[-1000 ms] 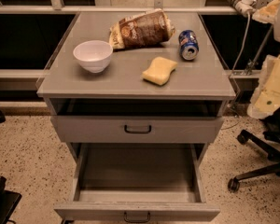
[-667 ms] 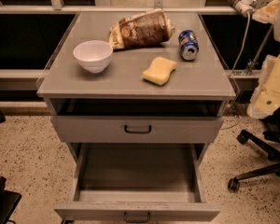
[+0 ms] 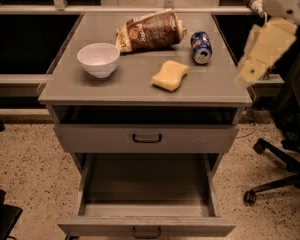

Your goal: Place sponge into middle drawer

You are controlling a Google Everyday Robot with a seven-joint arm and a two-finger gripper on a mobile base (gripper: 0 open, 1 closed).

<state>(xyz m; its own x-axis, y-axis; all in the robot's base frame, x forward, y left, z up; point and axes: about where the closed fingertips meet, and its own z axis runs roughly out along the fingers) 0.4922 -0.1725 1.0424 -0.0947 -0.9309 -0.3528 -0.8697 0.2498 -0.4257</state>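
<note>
The pale yellow sponge (image 3: 170,75) lies flat on the grey cabinet top (image 3: 140,91), right of centre near the front edge. The middle drawer (image 3: 146,184), the lower of the two, is pulled far out and its inside looks empty; its front with the black handle (image 3: 146,231) is at the bottom of the view. My gripper (image 3: 250,73) is at the end of the pale arm (image 3: 267,41) over the cabinet's right edge. It is right of the sponge, apart from it, and holds nothing that I can see.
A white bowl (image 3: 98,59) stands at the left of the top. A brown bread bag (image 3: 151,30) lies at the back and a blue can (image 3: 201,47) on its side behind the sponge. The upper drawer (image 3: 147,138) is nearly closed. An office chair base (image 3: 277,176) stands at the right.
My arm has moved left and up from beside the cabinet to over its right edge. The sponge, the other objects and the drawers have not moved.
</note>
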